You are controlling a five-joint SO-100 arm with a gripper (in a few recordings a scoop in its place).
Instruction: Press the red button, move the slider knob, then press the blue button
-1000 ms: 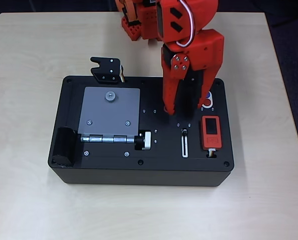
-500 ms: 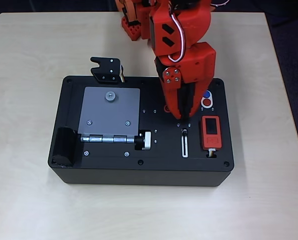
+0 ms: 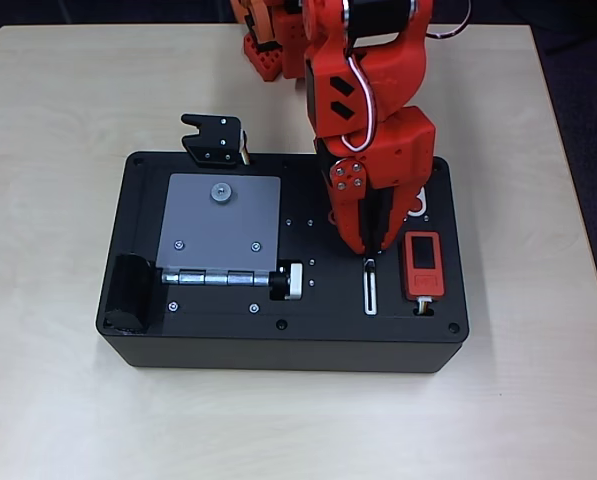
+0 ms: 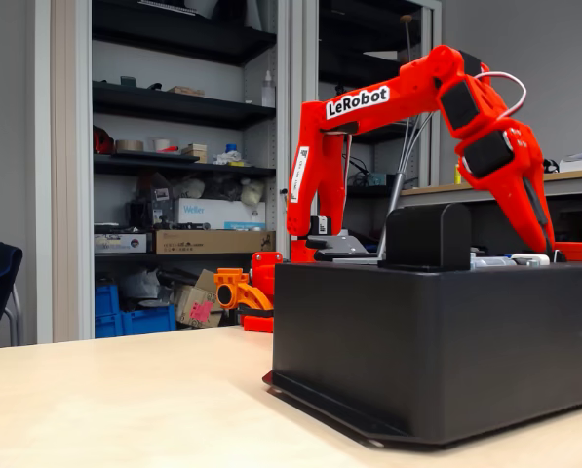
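My red gripper (image 3: 370, 250) hangs over the black box (image 3: 278, 340), its fingers pressed together and shut. Its tips stand right at the upper end of the white-rimmed slider track (image 3: 370, 292). The slider knob (image 3: 370, 266) is a tiny dark nub just under those tips; I cannot tell whether they touch. The gripper body hides the red button and the blue button, and just an edge of their white oval plate (image 3: 422, 206) shows. In the fixed view the gripper (image 4: 548, 246) slants down onto the box top (image 4: 437, 331) at the right.
A red device with a black screen (image 3: 423, 266) sits just right of the track. A grey hinged plate (image 3: 218, 225) with a silver-and-black knob (image 3: 290, 281) fills the box's left half. A black bracket (image 3: 215, 140) stands at the back, and the arm's base (image 3: 268, 45) behind it.
The fingers, spread over the buttons' area a second ago, have shut. The gripper has moved toward the box's front, down to the track's upper end, now covering the buttons.
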